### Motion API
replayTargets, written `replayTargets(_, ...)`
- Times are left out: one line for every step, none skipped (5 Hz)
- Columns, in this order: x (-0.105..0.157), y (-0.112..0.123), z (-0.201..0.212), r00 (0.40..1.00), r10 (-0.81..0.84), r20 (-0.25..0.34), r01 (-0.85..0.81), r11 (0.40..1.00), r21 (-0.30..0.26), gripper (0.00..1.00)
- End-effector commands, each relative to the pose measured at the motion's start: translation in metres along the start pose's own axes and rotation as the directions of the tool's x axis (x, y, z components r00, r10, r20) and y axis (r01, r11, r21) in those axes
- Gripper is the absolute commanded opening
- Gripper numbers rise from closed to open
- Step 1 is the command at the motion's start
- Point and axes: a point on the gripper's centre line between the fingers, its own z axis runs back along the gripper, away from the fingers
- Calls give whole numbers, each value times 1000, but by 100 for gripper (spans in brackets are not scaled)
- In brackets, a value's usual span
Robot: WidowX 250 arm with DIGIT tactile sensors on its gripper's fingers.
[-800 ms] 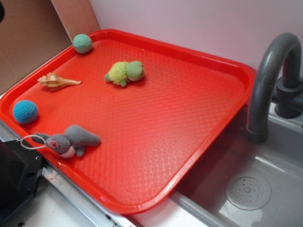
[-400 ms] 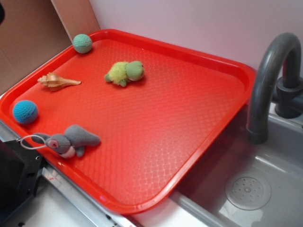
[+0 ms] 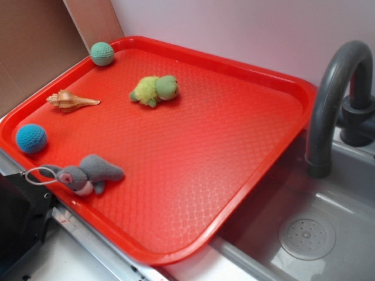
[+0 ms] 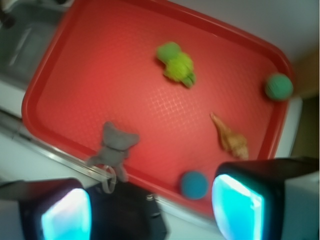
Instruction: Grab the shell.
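The shell [image 3: 71, 100] is tan and cream with a pointed tail, lying flat on the red tray [image 3: 193, 158] near its left edge. From the wrist camera the shell [image 4: 231, 137] sits on the tray's right side, above and just left of the right finger. My gripper [image 4: 152, 212] hangs high above the tray's near edge, open, with nothing between its two glowing cyan pads [image 4: 235, 207]. In the exterior view the gripper is out of sight.
A yellow-green plush turtle [image 3: 156, 89], a green ball [image 3: 102, 53], a blue ball [image 3: 31, 138] and a grey plush mouse [image 3: 85, 174] also lie on the tray. A grey faucet [image 3: 331, 99] and sink [image 3: 304, 234] stand to the right. A black block [image 3: 17, 222] is at bottom left.
A dark shape at the exterior view's top left corner has gone out of the frame. Nothing on the tray has moved.
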Motion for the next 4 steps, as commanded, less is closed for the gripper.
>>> replayTargets(8,61,-40,971,-238,-30,240,969,52,100)
replayTargets(13,88,-69,950,-306,-59,309,950,55,100)
replayTargets(17,103,-96,943,-314,-115,321,946,54,100)
replayTargets(14,119,-128,916,-382,-119,382,924,-25,100)
